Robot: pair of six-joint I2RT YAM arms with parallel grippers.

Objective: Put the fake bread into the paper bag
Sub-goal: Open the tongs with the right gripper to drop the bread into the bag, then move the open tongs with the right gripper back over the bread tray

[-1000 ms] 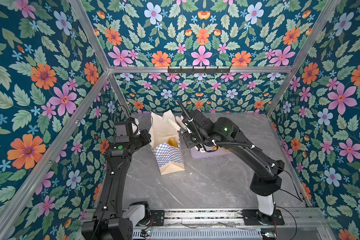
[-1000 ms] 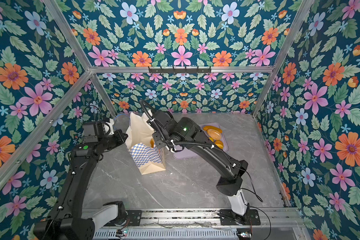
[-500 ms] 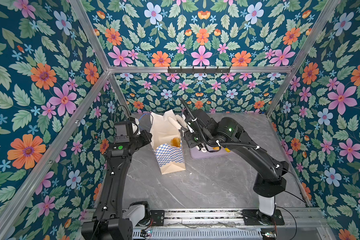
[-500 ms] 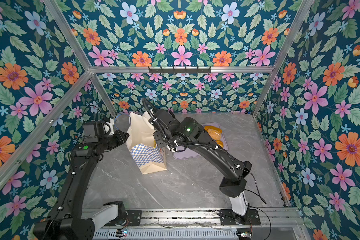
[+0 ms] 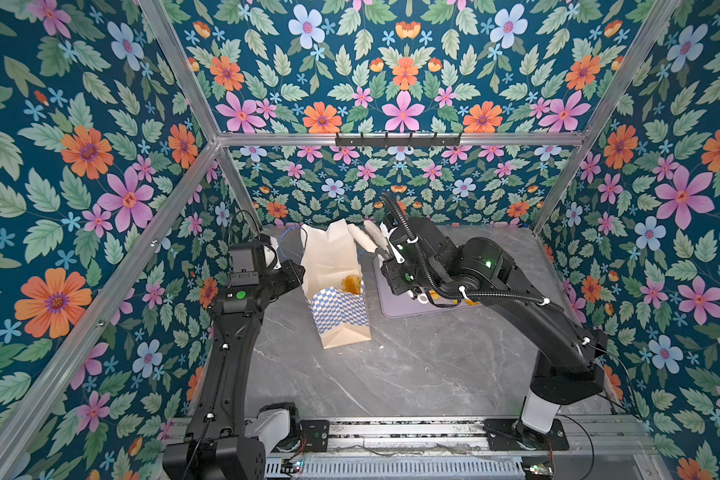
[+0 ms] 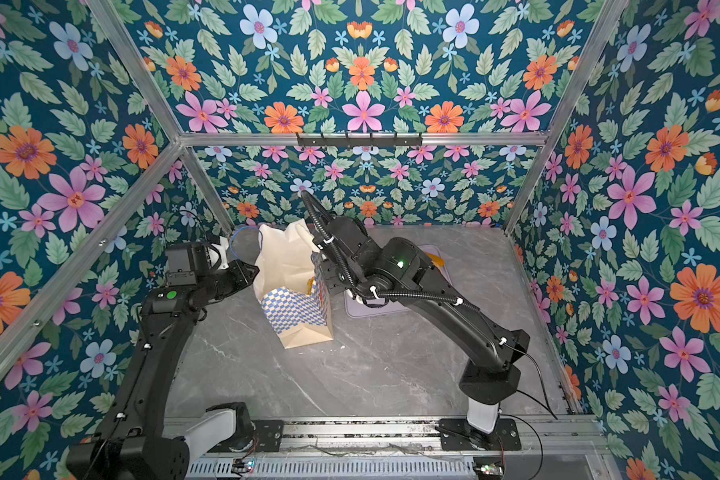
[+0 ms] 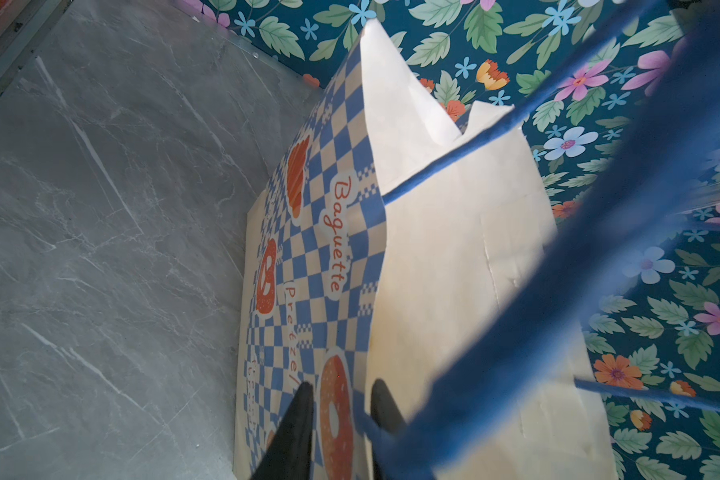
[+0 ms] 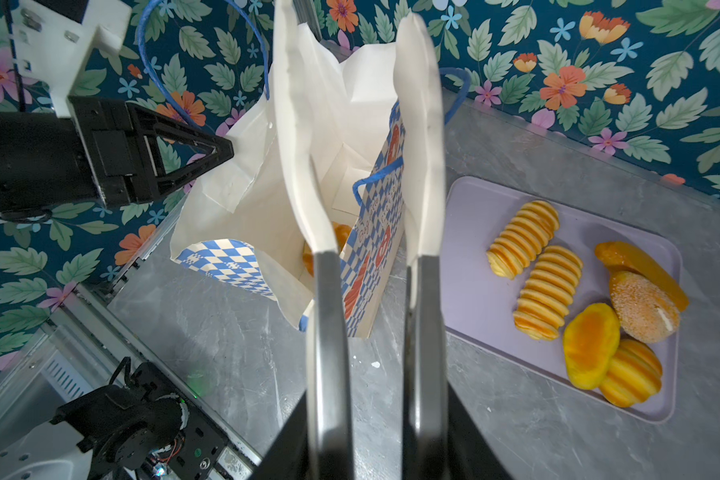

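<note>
My left gripper stands slightly parted at the paper bag, right gripper narrow, holding tongs; fake bread looks light, squashy: I'd pinch one across its middle

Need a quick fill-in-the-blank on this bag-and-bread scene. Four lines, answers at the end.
1. The bag stands ___ on the table.
2. One pastry already lies inside the ___.
3. Other pastries lie on the tray, to the bag's ___ in both top views.
4. The right gripper holds ___.

Missing words: upright; bag; right; tongs.
</note>
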